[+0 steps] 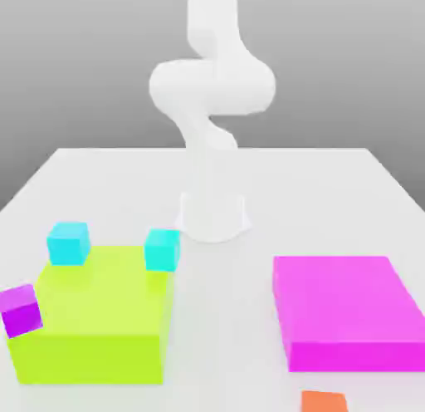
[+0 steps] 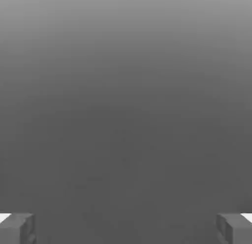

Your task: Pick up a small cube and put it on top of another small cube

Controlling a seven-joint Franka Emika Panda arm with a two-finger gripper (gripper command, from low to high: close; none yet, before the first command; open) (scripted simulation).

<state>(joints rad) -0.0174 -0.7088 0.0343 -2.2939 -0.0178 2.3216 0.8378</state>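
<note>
White table [image 1: 100,178], exterior view. Arm [image 1: 212,95] rises from its base at the far middle of the table.

Gripper [image 2: 126,228] — fingertips [image 2: 17,229] sit far apart at the two edges of the hand view, nothing between them: spread wide, holding nothing.

Orange-red small cube [image 1: 324,401] lies on the table at the near edge, just in front of the magenta block [image 1: 344,311], towards the exterior view's right.

Lime block [image 1: 95,315] on the exterior view's left. Two cyan cubes at its far side: one [image 1: 68,242] by the far-left corner, the other [image 1: 162,249] by the far-right corner (cannot tell whether either rests on the lime top or on the table behind). Purple cube [image 1: 21,309] at the lime block's left edge — touching or overlapping it.
</note>
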